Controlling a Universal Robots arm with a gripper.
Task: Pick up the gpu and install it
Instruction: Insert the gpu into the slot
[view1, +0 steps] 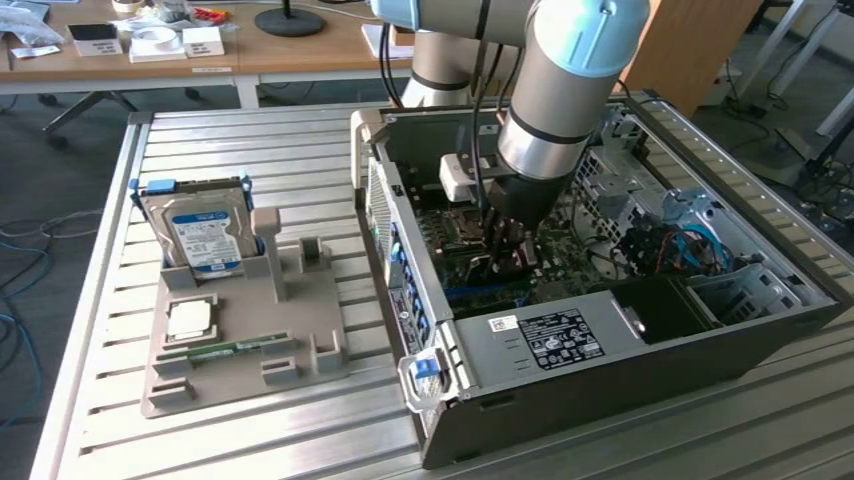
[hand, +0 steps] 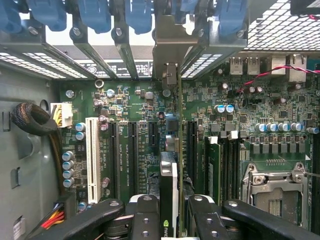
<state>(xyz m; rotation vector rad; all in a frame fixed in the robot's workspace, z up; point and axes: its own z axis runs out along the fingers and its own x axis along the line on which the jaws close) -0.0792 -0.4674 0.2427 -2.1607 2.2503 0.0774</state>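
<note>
On the exterior view's left, I see the grey plastic holder tray (view1: 300, 372) carrying the silver blue-labelled hard drive (view1: 203, 235). Rightward, inside the open dark metal computer case (view1: 641, 385), my gripper (hand: 172, 220) clamps the thin dark gpu (hand: 169, 185) edge-on over the green motherboard (hand: 125, 100). I judge pickup done, seating unconfirmed.

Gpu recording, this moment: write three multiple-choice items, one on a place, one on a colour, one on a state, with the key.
1. Where is the gpu?
A. outside the computer case
B. inside the computer case, over the motherboard
C. on the floor

2. What colour is the long slot beside the black ones?
A. white
B. red
C. yellow

3. The gripper is:
A. open, empty
B. shut on the gpu
C. open, resting on the motherboard

Key:
1. B, the card stands edge-on above the board.
2. A, it is white among black slots.
3. B, the fingers press both faces of the card.
</note>
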